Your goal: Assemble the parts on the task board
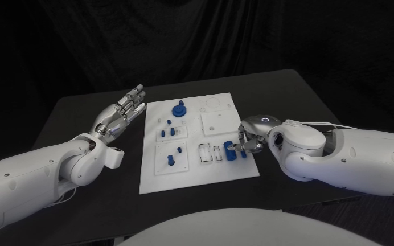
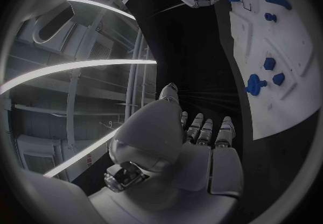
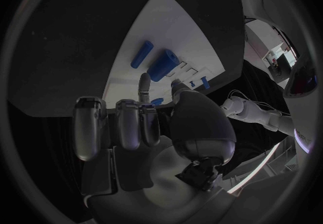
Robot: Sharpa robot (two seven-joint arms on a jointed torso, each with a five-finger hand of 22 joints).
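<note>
The white board (image 1: 200,169) lies mid-bench (image 1: 90,109), with blue parts (image 1: 178,109) standing in or lying on it. A blue part (image 1: 232,149) near the board's right edge is below the right hand (image 1: 246,140), which is not touching it. The left hand (image 1: 122,112) is held flat, fingers straight, holding nothing, beside the board, seemingly kept clear.

The surface (image 1: 98,101) is black and matte, with rounded corners. Its far edge lies close before a black curtain (image 1: 197,24) that hangs in soft vertical folds across the whole background. The surface's near right corner shows beneath the arm, and its left edge slants toward the near side.
</note>
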